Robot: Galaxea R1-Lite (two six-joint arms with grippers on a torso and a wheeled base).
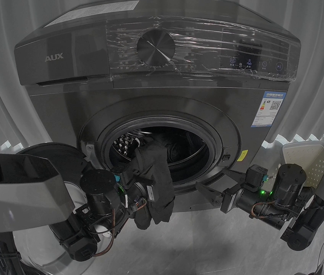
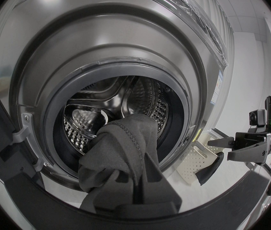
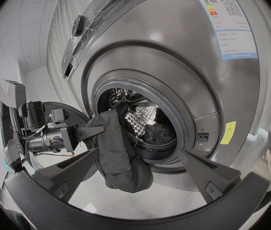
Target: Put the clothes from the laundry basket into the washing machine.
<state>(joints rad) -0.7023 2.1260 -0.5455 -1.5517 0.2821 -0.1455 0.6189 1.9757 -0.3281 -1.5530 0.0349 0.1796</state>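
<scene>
A dark garment (image 1: 154, 180) is clamped in the fingers of the left gripper (image 1: 129, 172) at the washer's (image 1: 169, 100) open mouth and hangs down before the rim. The right gripper (image 1: 218, 183) is held just beside the mouth, its fingers spread wide and empty, near the basket (image 1: 307, 158).

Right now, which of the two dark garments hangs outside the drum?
The garment in the left gripper: it dangles before the drum, while the other garment lies inside it.
</scene>
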